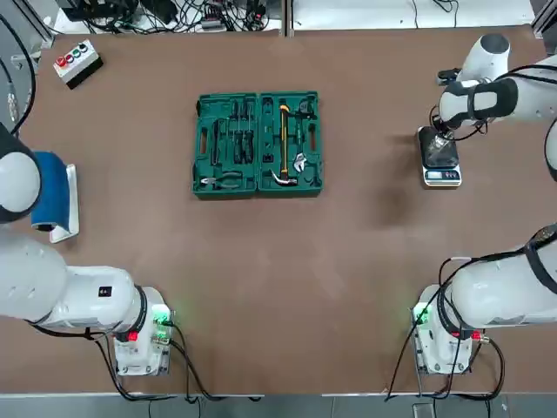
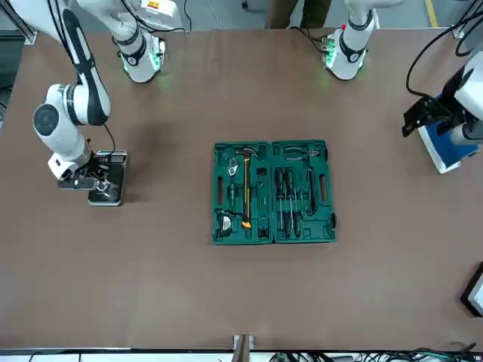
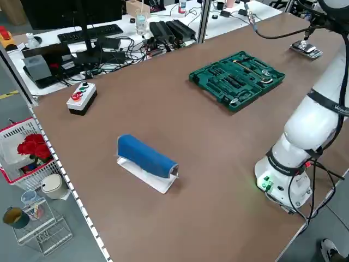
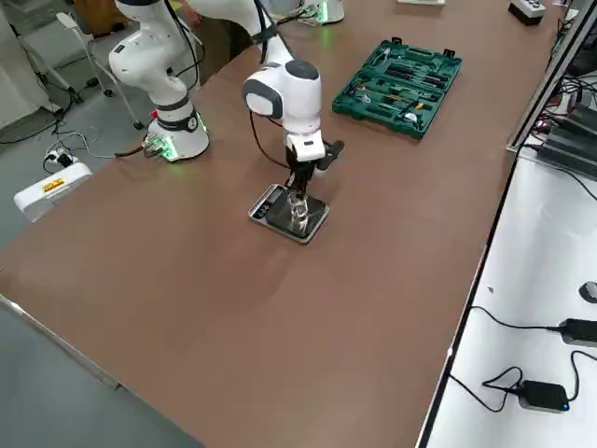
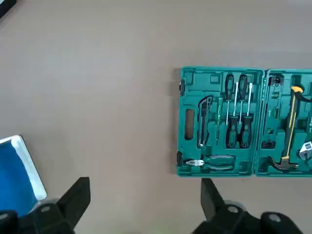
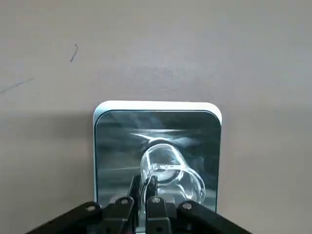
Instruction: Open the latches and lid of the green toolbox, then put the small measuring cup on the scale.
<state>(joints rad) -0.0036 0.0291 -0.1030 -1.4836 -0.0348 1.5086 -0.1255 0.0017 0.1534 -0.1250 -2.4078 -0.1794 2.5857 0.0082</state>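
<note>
Clear plastic cup (image 6: 168,170) sits pinched by its rim in my right end effector (image 6: 144,202), over the black scale (image 6: 157,146); I should lower it level onto the platform's middle before letting go.

We see a grey button box (image 1: 77,63) near the table's (image 1: 261,279) far left corner, and a blue roll on a white stand (image 1: 54,196) by its left edge.

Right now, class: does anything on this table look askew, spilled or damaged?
Nothing stands out. The green toolbox lies open flat, tools in their recesses. The right pincer holds the small measuring cup by its rim over the scale.
</note>
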